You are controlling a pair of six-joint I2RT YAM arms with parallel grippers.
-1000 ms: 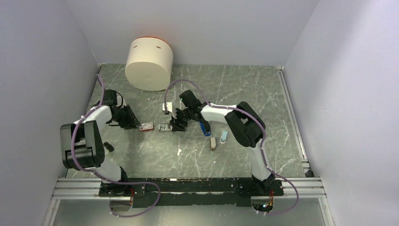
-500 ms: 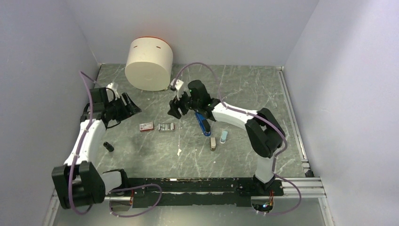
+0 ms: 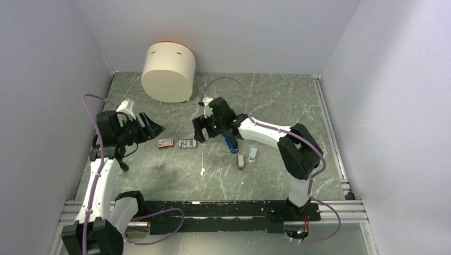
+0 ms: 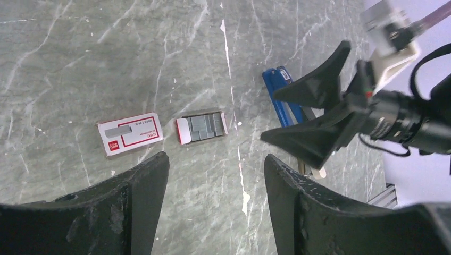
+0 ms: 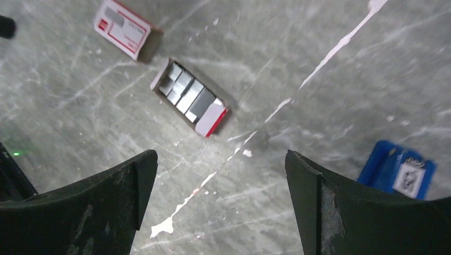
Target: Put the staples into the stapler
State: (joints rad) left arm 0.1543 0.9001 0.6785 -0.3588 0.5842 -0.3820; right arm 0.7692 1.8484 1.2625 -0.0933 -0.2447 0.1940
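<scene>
The staples' red-and-white box sleeve [image 3: 166, 142] lies flat on the table, with its open tray of silvery-grey staple blocks [image 3: 188, 143] just to the right. Both also show in the left wrist view, the sleeve [image 4: 129, 134] and the tray [image 4: 202, 127], and in the right wrist view, the sleeve [image 5: 125, 27] and the tray [image 5: 191, 98]. The blue stapler [image 3: 231, 143] lies right of the tray, partly under my right arm. My left gripper [image 3: 151, 126] hangs open and empty above and left of the sleeve. My right gripper [image 3: 199, 132] hangs open and empty above the tray's right end.
A big white cylinder [image 3: 168, 71] stands at the back left. A tan piece [image 3: 241, 162] and a pale-blue piece [image 3: 253, 154] lie right of the stapler. A small black cylinder [image 3: 123, 166] sits by the left arm. Grey walls close in on three sides.
My left arm has risen and its gripper has swung right toward the sleeve. My right gripper lifted off the tray toward the back, then came partway back over it. The box and stapler stay put.
</scene>
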